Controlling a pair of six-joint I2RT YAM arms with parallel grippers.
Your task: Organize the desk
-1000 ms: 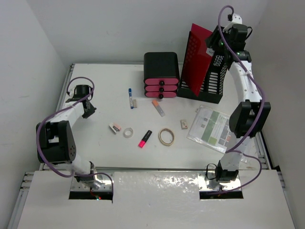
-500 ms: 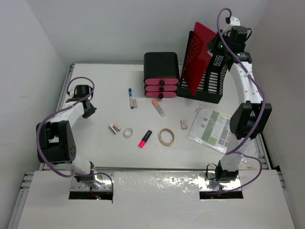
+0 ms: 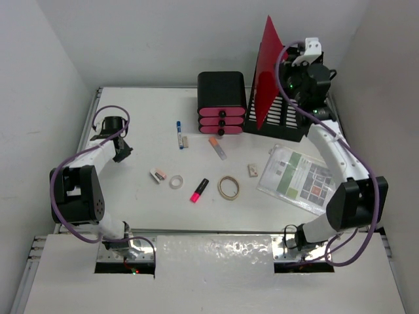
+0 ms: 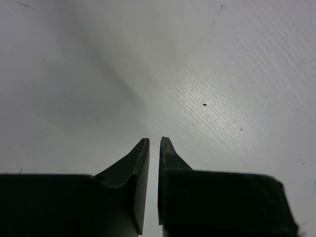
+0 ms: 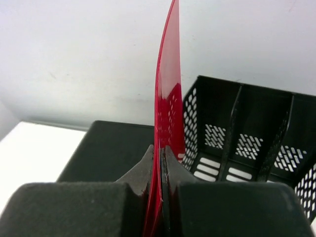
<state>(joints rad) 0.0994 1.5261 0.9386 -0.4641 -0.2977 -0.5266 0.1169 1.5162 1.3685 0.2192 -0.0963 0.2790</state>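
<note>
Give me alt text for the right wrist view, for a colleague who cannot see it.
The right tool is shut on the edge of a thin red folder, which stands edge-on up the middle of the frame. Behind it to the right is a black mesh file rack, and to the left the black top of a drawer unit.

I read the red folder (image 5: 167, 94) as thin glossy plastic w/ reflections. The file rack (image 5: 247, 133) at its 3 o'clock is black perforated plastic, approx semi-matt. Drawer unit (image 5: 106, 148) top is matt black. Counter (image 4: 237, 84) is white, matt, finely ribbed. Right gripper (image 5: 159, 148) is matt black.
</note>
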